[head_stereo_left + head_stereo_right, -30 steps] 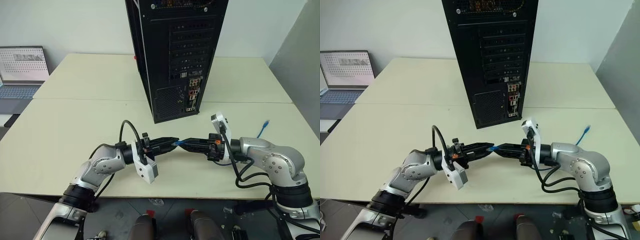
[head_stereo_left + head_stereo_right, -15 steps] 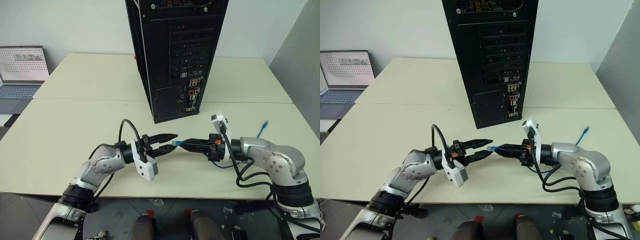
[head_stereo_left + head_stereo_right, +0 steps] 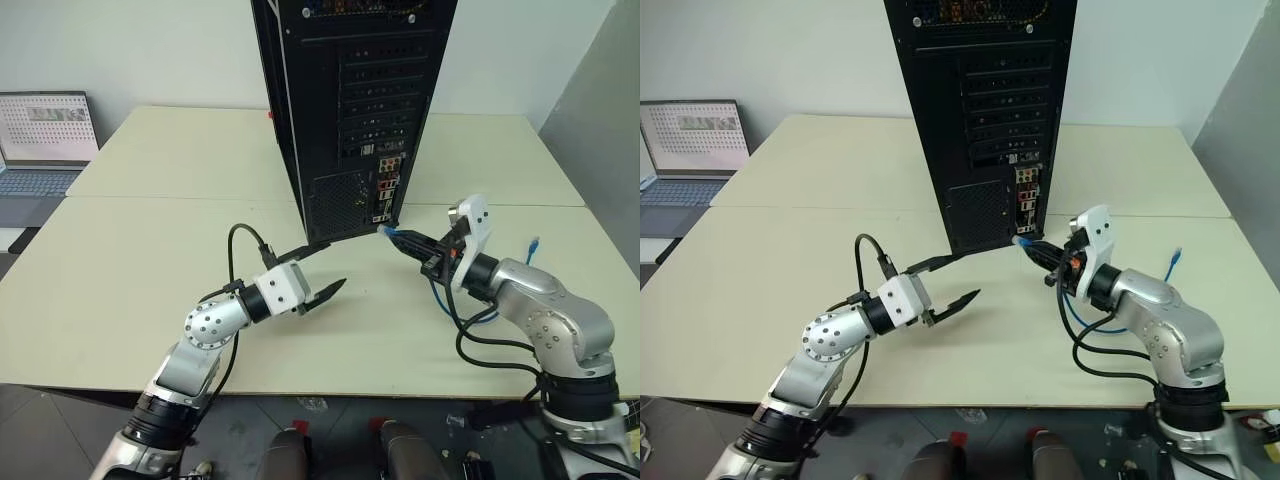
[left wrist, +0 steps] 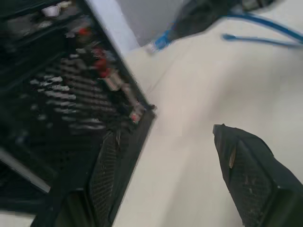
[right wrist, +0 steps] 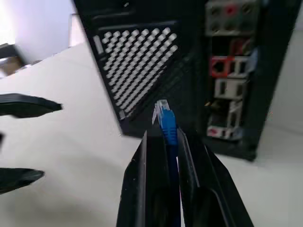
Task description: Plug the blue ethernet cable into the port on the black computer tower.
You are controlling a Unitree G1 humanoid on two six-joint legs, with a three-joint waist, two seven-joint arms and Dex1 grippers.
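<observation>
The black computer tower (image 3: 350, 100) stands upright mid-table, rear face toward me. Its connector panel (image 3: 386, 190) runs down the lower right of that face, and I cannot pick the port out among the sockets. My right gripper (image 3: 402, 240) is shut on the blue ethernet cable (image 5: 166, 124). The plug sticks out past its fingertips, close to the panel's lower end and apart from it. The cable's slack (image 3: 470, 312) trails back under the right arm, and its far end (image 3: 531, 245) lies on the table. My left gripper (image 3: 326, 268) is open and holds nothing, low in front of the tower's vent grille.
A grey laptop (image 3: 45, 140) sits open at the far left on a separate surface. The cream table (image 3: 150, 240) has a seam running across it behind the arms. A grey wall panel (image 3: 600, 110) stands at the right.
My left gripper opened, let go of the plug, rolled and swung away. My right gripper, still shut on the cable, carried the plug up and forward to the tower's connector panel.
</observation>
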